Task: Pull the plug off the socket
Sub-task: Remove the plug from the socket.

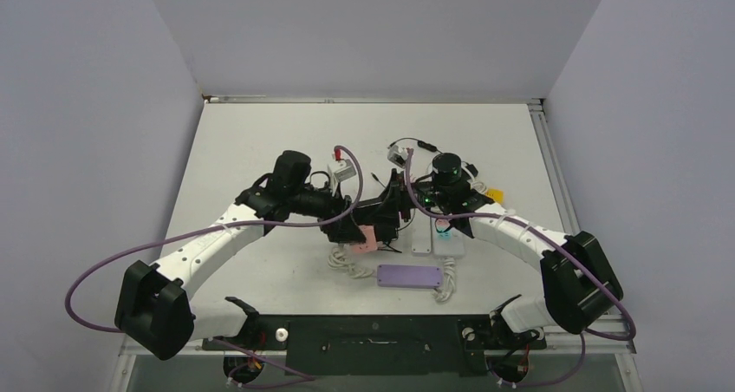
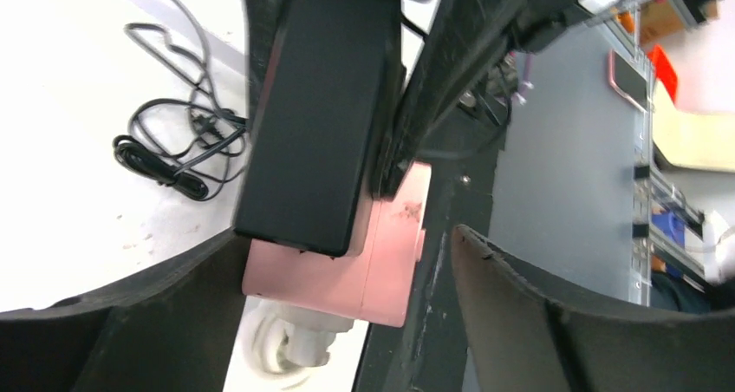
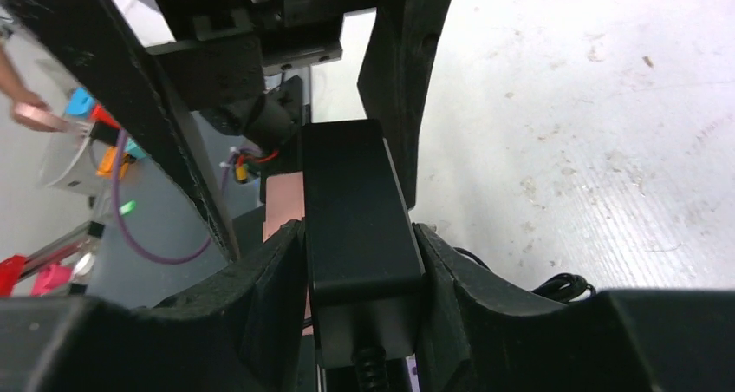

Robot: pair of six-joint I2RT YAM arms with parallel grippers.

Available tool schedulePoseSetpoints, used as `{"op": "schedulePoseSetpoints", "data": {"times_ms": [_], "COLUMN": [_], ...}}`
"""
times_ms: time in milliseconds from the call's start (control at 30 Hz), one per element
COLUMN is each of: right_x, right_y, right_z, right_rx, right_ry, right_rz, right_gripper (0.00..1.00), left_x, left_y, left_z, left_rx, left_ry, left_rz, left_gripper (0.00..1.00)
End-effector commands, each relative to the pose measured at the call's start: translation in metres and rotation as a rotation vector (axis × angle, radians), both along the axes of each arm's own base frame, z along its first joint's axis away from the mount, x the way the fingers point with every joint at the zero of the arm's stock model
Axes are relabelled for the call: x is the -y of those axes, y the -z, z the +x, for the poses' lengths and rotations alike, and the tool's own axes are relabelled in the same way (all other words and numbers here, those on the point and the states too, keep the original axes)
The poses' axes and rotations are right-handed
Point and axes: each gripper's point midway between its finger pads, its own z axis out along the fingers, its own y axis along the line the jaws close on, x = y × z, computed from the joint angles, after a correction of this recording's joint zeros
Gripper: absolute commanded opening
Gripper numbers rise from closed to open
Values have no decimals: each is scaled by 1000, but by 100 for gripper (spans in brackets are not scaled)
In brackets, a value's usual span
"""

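Note:
The pink socket block [image 1: 371,238] is at the table's middle, with a black plug adapter [image 1: 387,208] plugged into it. In the left wrist view the adapter [image 2: 321,123] sits on the pink socket [image 2: 347,275], and the socket's white cord [image 2: 290,344] leaves below. My left gripper [image 2: 347,234] is open and straddles the socket: one finger [image 2: 130,323] is against its side, the other [image 2: 555,323] stands apart. My right gripper [image 3: 360,229] is shut on the adapter [image 3: 351,210], with the pink socket [image 3: 282,205] just beyond. In the top view the two grippers [image 1: 357,229] [image 1: 395,208] meet.
A purple power strip [image 1: 409,276] lies near the front, and white power strips [image 1: 446,240] are under the right arm. The socket's white cord coils [image 1: 348,262] beside them. Black cable [image 2: 165,162] lies further back.

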Motion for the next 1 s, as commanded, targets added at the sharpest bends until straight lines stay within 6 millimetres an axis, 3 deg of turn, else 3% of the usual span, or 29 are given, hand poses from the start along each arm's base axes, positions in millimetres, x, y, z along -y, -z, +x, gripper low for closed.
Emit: {"op": "schedulePoseSetpoints", "data": {"times_ms": [0, 200, 333, 533, 767, 967], "right_x": [-1, 0, -2, 5, 21, 23], "right_y": [-1, 22, 35, 52, 82, 102], "right_z": [34, 62, 75, 83, 68, 56], "right_rx": [122, 213, 318, 387, 404, 398], "right_ry": [224, 450, 617, 856, 1030, 1098], "right_rz": [16, -40, -99, -152, -230, -293], "right_gripper": [5, 5, 5, 5, 5, 5], "left_x": [3, -25, -41, -39, -38, -33], "left_y": [-44, -57, -62, -21, 39, 61], "left_z": [37, 76, 101, 118, 125, 121], "left_rx": [159, 210, 145, -106, -384, -487], "left_ry": [-144, -394, -535, -590, -652, -651], "left_rz": [-50, -80, -178, -148, -56, -37], "left_gripper": [85, 100, 96, 100, 83, 70]}}
